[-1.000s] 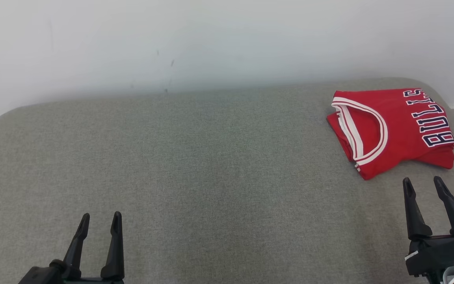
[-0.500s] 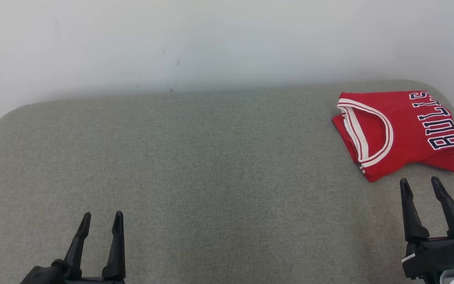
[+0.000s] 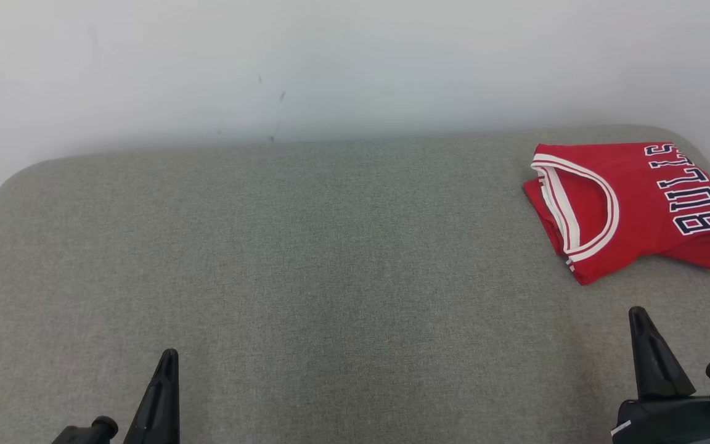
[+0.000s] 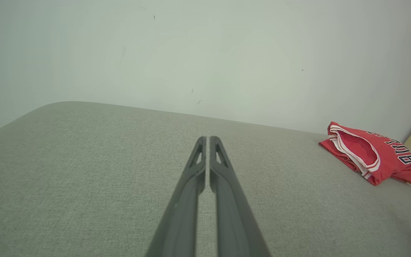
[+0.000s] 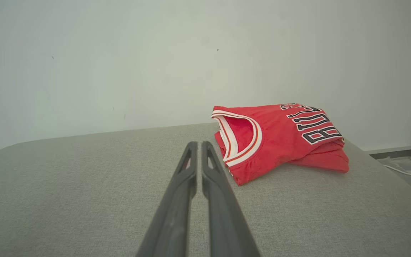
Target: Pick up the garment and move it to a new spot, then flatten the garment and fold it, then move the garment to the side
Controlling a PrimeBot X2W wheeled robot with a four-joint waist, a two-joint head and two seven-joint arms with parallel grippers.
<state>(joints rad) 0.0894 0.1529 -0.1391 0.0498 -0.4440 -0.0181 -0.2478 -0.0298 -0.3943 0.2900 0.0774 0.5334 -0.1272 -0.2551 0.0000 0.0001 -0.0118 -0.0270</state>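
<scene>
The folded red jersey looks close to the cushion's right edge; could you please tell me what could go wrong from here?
1. The jersey lies by the far right corner of the grey cushion; a nudge could slide it off.
2. Its lower layer pokes out at the near edge, so the fold might loosen if dragged.
3. The right end effector, shut, sits just before it; a forward move could rumple it.

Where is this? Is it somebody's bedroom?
Maybe; I can't be sure. It's indoors: a grey cushioned surface, like a bed or sofa, against a bare white wall, a folded red jersey on it.
</scene>
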